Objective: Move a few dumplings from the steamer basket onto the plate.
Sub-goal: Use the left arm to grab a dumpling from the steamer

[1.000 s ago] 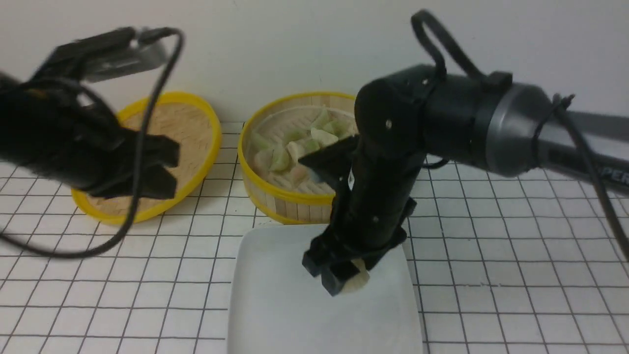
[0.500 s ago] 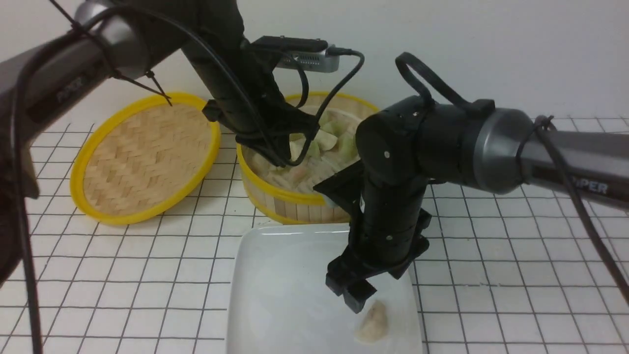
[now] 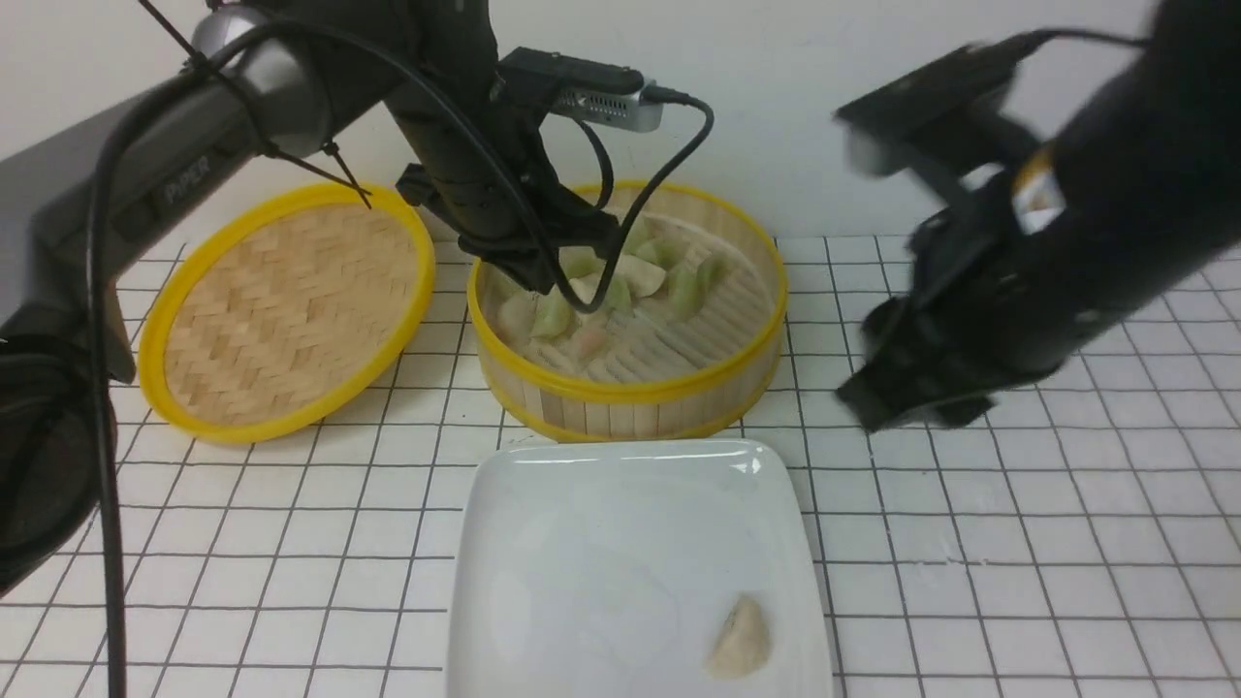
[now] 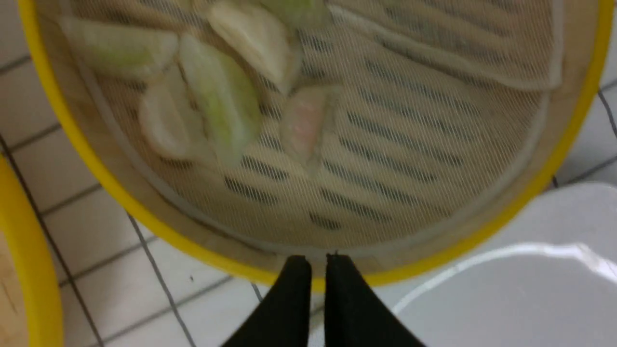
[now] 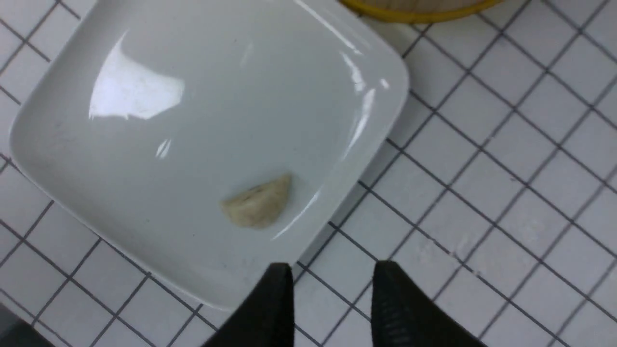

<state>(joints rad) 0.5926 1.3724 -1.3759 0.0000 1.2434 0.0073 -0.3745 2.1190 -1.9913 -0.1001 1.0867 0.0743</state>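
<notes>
A woven lid [image 3: 286,308] lies leftmost; the left gripper [image 4: 315,262], jaws nearly closed and empty, hangs over the steamer basket [image 3: 630,393] of dumplings [image 3: 620,286]; one beige dumpling [image 3: 740,637] rests on the plate [image 3: 543,543]; the right gripper [image 5: 332,274], jaws parted and empty, hovers rightmost.

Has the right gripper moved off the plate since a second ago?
Yes. The right gripper has left the plate, lifting away rightward; it now hangs beyond the plate's right edge.

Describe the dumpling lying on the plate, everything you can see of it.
The dumpling is one small beige crescent with a dull, doughy skin, lying flat on its side. It rests alone on the glossy white plate, near the corner closest to the robot on its right. Only the plate touches it; no jaws are near it.
</notes>
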